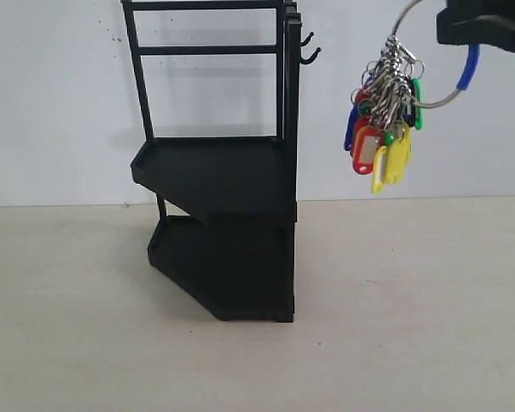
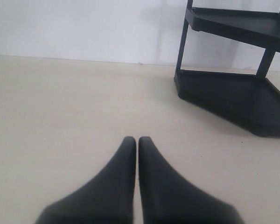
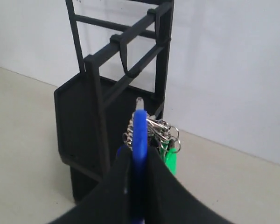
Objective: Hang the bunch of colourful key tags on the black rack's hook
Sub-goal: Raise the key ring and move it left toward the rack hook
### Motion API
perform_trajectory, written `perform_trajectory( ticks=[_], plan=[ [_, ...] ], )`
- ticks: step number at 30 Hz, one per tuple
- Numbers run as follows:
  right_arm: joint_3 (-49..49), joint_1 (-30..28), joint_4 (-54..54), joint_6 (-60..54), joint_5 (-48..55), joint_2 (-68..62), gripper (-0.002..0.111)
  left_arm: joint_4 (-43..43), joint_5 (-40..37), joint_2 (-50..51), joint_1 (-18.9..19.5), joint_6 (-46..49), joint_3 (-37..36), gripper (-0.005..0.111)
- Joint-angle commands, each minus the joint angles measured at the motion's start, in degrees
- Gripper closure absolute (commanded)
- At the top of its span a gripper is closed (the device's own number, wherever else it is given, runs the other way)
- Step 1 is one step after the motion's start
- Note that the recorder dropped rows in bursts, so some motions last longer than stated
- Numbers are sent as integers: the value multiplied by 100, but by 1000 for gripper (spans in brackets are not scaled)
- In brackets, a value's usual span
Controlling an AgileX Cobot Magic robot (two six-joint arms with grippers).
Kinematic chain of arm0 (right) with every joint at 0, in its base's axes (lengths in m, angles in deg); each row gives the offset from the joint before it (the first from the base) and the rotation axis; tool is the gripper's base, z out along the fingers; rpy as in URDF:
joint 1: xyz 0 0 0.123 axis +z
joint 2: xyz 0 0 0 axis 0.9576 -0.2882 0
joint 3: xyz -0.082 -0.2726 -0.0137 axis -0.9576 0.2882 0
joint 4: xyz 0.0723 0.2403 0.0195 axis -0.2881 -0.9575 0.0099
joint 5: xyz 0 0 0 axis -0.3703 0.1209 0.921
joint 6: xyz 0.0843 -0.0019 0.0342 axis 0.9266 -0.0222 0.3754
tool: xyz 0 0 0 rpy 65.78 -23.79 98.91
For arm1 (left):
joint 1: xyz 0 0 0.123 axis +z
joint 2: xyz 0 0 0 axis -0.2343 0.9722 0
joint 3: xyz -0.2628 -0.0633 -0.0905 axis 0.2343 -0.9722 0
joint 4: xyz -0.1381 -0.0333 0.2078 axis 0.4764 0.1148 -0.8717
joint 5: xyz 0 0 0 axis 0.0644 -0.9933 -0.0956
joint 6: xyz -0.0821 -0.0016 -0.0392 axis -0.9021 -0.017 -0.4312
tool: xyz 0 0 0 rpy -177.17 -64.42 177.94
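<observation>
The black rack stands mid-table, and its front hook sticks out from the right post near the top. To the right of that hook, apart from it, the colourful key tag bunch hangs in the air. My right gripper is at the top right edge, shut on the bunch's blue loop. In the right wrist view the right gripper pinches the blue loop, with the tags behind it and the hook beyond. My left gripper is shut and empty, low over the table.
A white wall stands close behind the rack. A second, like hook sits behind the front one. The rack's bottom tray lies ahead and to one side of the left gripper. Bare beige tabletop spreads on both sides of the rack.
</observation>
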Motion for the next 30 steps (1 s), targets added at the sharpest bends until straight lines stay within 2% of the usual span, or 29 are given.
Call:
perform_trajectory(
  ticks=[1,5,8,17,30],
  plan=[
    [179,513,1792,1007,-624,-361,108,-28,45,-12,-4,20,8,102],
    [369,723,3366,2579,-1129,-771,108,-28,45,-12,-4,20,8,102],
    [393,722,3968,3137,-1518,-1026,108,-28,45,-12,-4,20,8,102],
    [393,722,4058,3221,-2558,-1719,108,-28,45,-12,-4,20,8,102],
    [-561,702,4181,3317,-2057,-2399,108,-28,45,-12,-4,20,8,102]
  ],
)
